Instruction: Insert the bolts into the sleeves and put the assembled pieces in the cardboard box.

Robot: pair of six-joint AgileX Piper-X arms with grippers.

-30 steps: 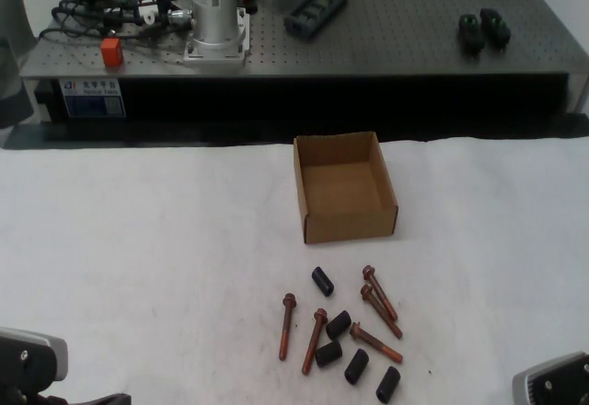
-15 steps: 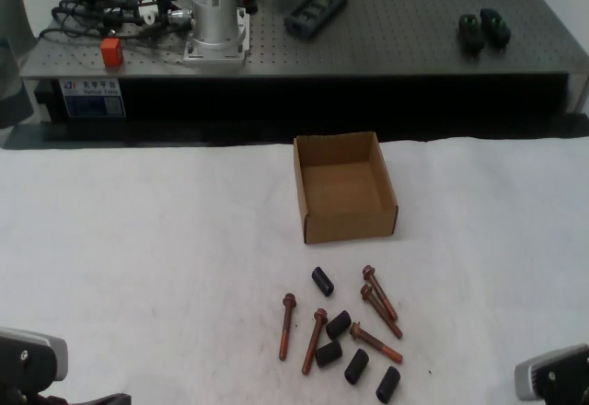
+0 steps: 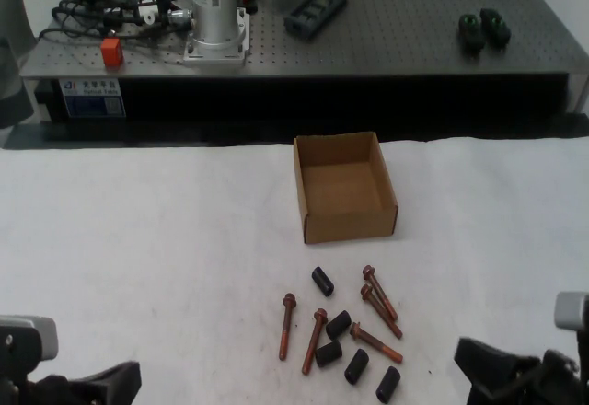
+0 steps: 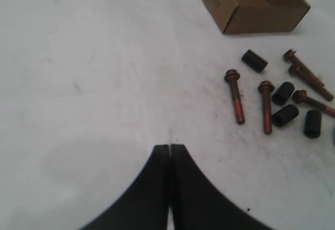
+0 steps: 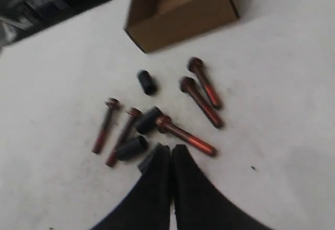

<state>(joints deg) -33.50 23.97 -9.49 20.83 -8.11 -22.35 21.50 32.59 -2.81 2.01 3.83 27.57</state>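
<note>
Several copper-coloured bolts (image 3: 288, 326) and short black sleeves (image 3: 322, 281) lie loose on the white cloth just in front of the open cardboard box (image 3: 345, 226). None of the bolts sits in a sleeve. My left gripper (image 4: 170, 147) is shut and holds nothing, low over bare cloth to the left of the pile, with the nearest bolt (image 4: 234, 96) off to one side. My right gripper (image 5: 171, 148) is also shut and holds nothing. Its tips hang well above the cloth, to the right of the pile. The box (image 5: 180, 17) holds nothing.
Behind the cloth stands a raised perforated metal bench (image 3: 396, 28) with a metal post, cables, an orange block (image 3: 111, 52) and small black parts. Open cloth stretches on both sides of the pile and the box.
The right arm has come in from the lower right corner toward the pile, and its dark fingers now show. The left arm's dark fingers have also come further into view. The bolts, sleeves and box have not moved.
</note>
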